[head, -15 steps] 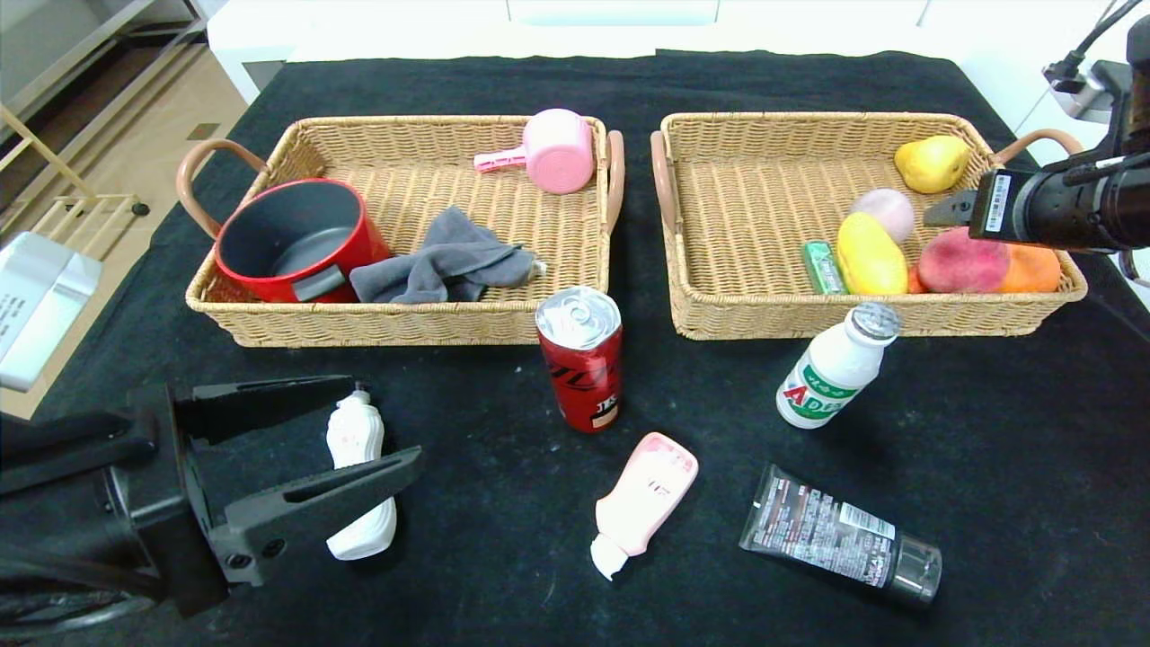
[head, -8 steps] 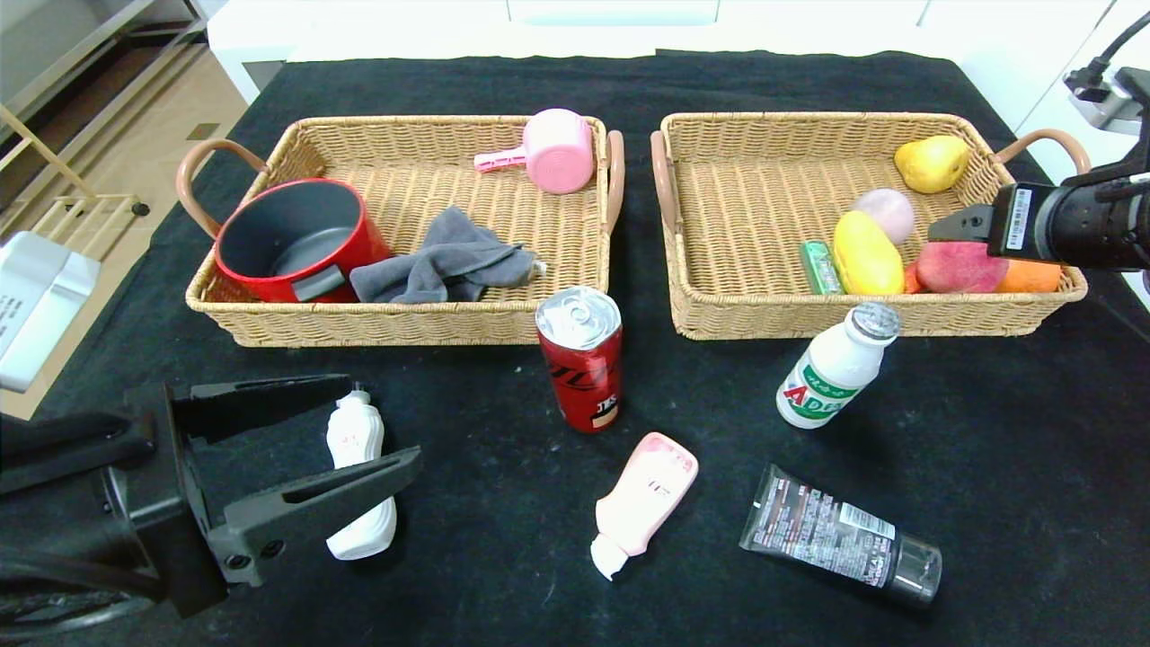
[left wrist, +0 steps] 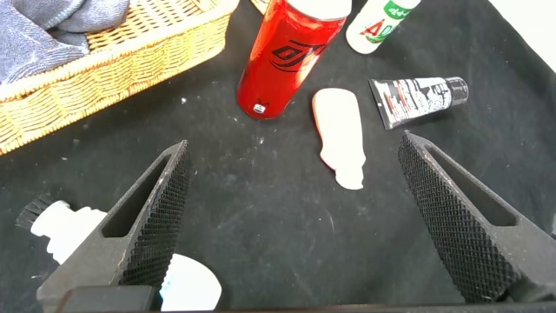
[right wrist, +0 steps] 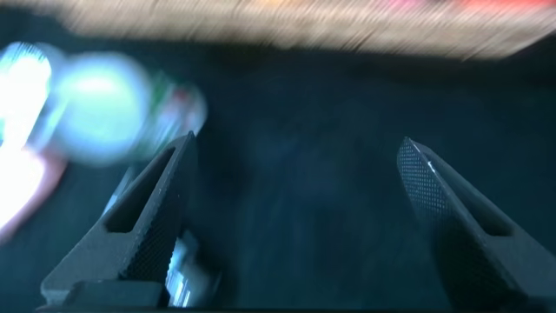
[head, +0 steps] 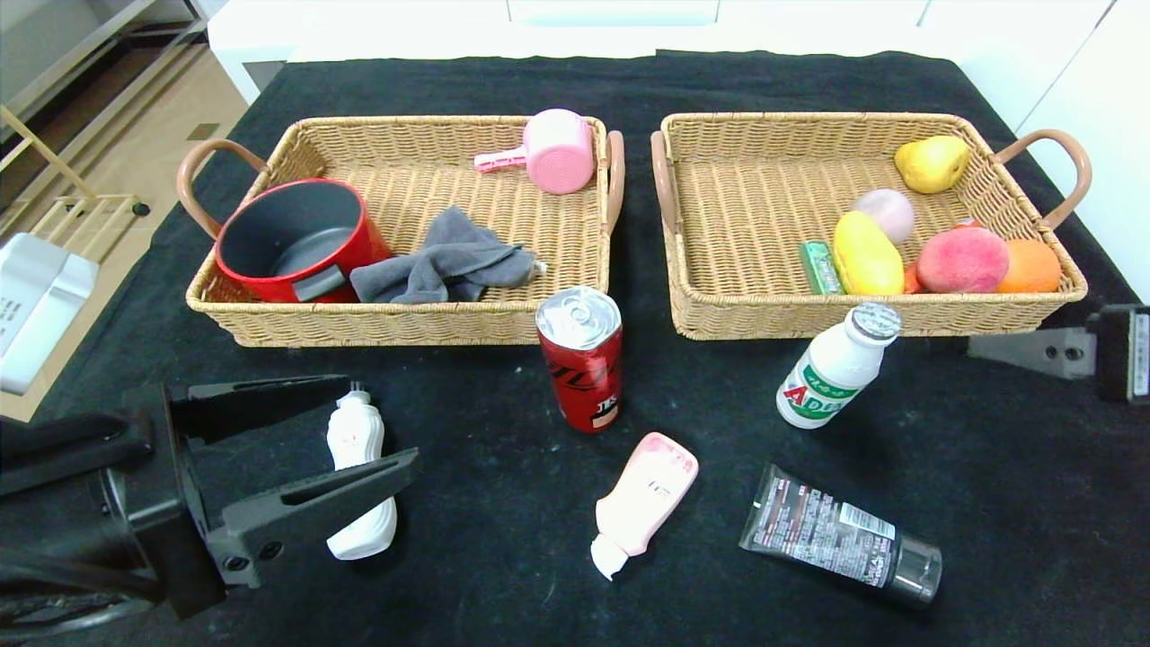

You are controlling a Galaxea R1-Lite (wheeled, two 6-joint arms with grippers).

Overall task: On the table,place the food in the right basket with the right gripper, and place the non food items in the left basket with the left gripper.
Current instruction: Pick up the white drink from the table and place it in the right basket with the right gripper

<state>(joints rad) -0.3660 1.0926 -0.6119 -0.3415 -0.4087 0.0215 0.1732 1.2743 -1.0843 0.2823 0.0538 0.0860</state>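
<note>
Black table (head: 503, 72): left gripper (head: 310, 449) fingers spread, hiding white curvy bottle (head: 359, 476); right gripper (right wrist: 295, 226) fingers spread.

The curvy bottle (head: 359, 481) is lying under one of the left gripper's (head: 346, 431) fingers (head: 314, 503), the can (head: 580, 358) standing beyond their tips

Wooden floor (head: 135, 162), white cabinets (head: 611, 18) behind.

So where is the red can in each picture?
Head view: the can stands mid-table, between the two baskets' front corners.
Left wrist view: the can is beyond the open left gripper, beside the pink tube.
Right wrist view: not in it.
Shared landmark: the pink tube lying near the can.
</note>
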